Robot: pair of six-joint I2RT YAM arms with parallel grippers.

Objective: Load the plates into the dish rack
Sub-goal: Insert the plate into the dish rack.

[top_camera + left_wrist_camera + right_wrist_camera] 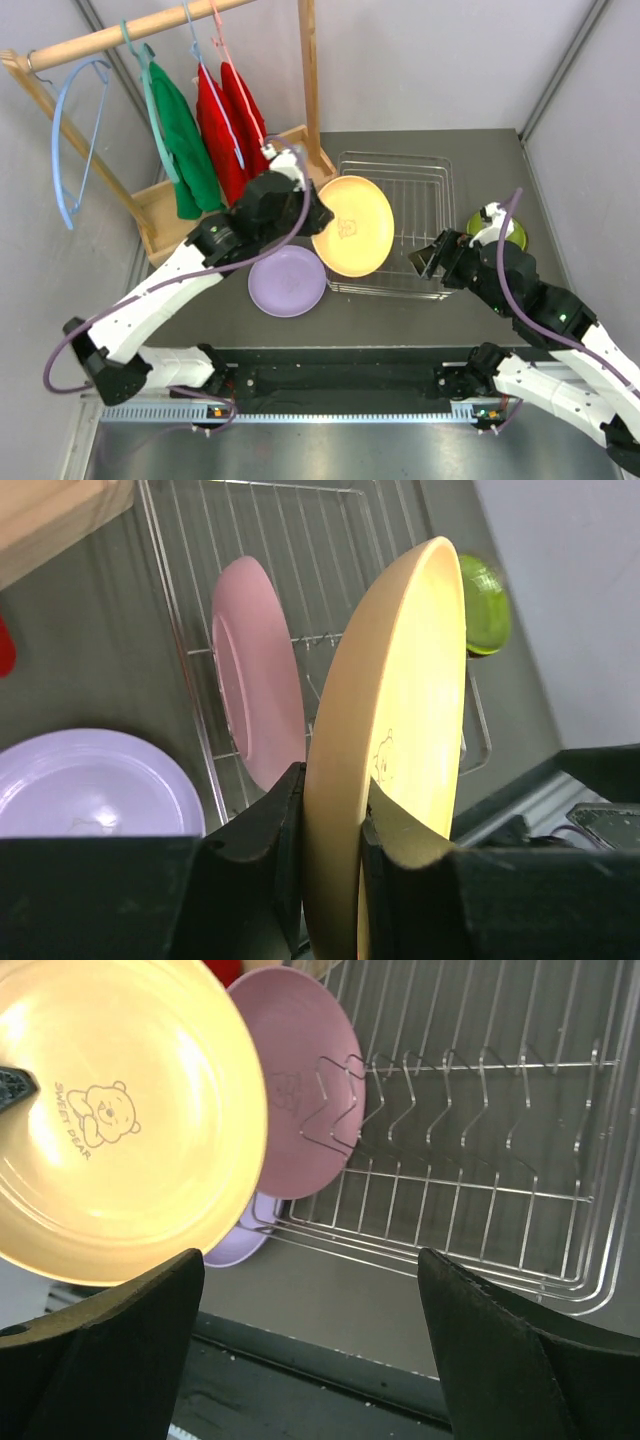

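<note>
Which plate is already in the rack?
The pink plate, upright among the dish rack wires. The yellow plate is in the left gripper; the lavender plate lies flat.

Table (480, 150): dark grey, matte, fills the middle of the top view. Walls (420, 60): plain light-grey panels at the back and both sides, with grey metal struts (560, 70) along the corners. Wooden clothes stand (310, 70) at back left, its base tray (160, 215) at the table's back-left corner. On its rail (120, 35): one empty blue hanger (57, 160), a green garment (190, 150) on a teal hanger, two red garments (225, 130) on blue and pink hangers. Slotted metal strip (300, 411) runs along the near table edge, brushed metal sheet (350, 455) below it. Light is even and diffuse, soft shadows only.
</note>
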